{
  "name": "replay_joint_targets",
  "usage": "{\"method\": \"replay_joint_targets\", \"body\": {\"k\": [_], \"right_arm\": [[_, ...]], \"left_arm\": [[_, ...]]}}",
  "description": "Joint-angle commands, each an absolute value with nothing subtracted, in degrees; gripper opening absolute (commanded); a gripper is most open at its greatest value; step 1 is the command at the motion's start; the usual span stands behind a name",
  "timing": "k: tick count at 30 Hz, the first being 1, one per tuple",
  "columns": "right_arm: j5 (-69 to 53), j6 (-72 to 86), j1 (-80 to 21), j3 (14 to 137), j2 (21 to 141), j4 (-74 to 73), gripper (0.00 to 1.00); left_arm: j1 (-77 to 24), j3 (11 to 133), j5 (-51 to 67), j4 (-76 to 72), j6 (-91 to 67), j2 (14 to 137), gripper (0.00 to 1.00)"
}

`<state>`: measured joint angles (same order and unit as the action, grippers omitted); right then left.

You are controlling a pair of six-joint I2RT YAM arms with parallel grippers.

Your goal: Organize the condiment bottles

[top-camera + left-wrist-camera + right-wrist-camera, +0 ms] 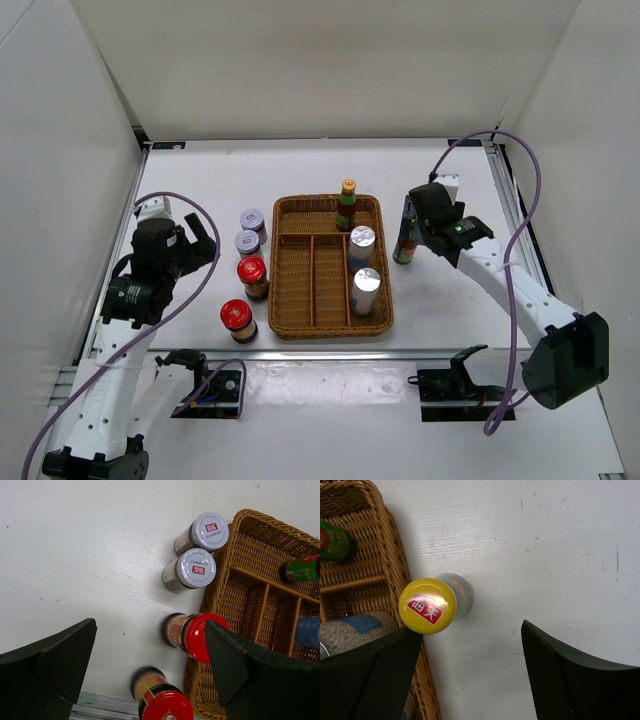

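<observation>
Wicker tray, middle of desk: holds one green yellow-capped bottle in its back right corner and two silver-topped cylinders in its right compartment. Two grey-lidded jars and two red-lidded jars stand in a row just off the tray's left edge (all upright). Second green bottle: just beside the tray's right edge. Left gripper: jaws spread wide, empty, over bare desk left of the jars. Right gripper: jaws apart, gripping nothing, bottle cap beside one finger
</observation>
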<state>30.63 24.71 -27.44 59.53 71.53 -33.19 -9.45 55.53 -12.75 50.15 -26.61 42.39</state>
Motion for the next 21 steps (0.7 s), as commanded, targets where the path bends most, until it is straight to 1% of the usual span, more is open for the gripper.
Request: {"method": "replay_joint_targets", "body": {"k": [1,4,8,10,11,14,15,18,19,21], "right_arm": [[30.4,24.7,-26.9,59.0,71.5,-27.7,0.81],[27.9,24.2,-25.8,58.3,72.1,-24.4,0.78],[28.4,23.6,-25.8,58.3,74.6,-22.4,0.76],[28.4,23.6,-25.8,58.8,75.9,-21.8,0.70],[28.4,23.6,-25.3,59.5,77.2,-21.2,0.62],[30.3,25.4,-25.3,61.6,79.2,-22.4,0.48],[31.3,26.4,-25.3,62.5,79.9,-25.0,0.36],[37.4,27.7,-27.3,63.5,78.8,-27.1,0.18],[39.4,27.7,-28.0,64.3,78.1,-27.8,0.08],[44.4,27.7,-31.1,66.2,76.6,-30.0,0.01]], "left_arm": [[-9.2,55.2,-13.2,50.0,-26.9,42.4,1.00],[-9.2,55.2,-13.2,50.0,-26.9,42.4,1.00],[-9.2,55.2,-13.2,50.0,-26.9,42.9,1.00],[-9.2,55.2,-13.2,50.0,-26.9,42.9,1.00],[-9.2,55.2,-13.2,50.0,-26.9,43.4,1.00],[-9.2,55.2,-12.7,50.0,-26.9,43.4,1.00],[-9.2,55.2,-12.7,50.0,-26.9,43.4,1.00],[-9.2,55.2,-12.7,50.0,-26.9,43.4,1.00],[-9.2,55.2,-12.7,50.0,-26.9,43.4,1.00],[-9.2,55.2,-12.7,50.0,-26.9,43.4,1.00]]}}
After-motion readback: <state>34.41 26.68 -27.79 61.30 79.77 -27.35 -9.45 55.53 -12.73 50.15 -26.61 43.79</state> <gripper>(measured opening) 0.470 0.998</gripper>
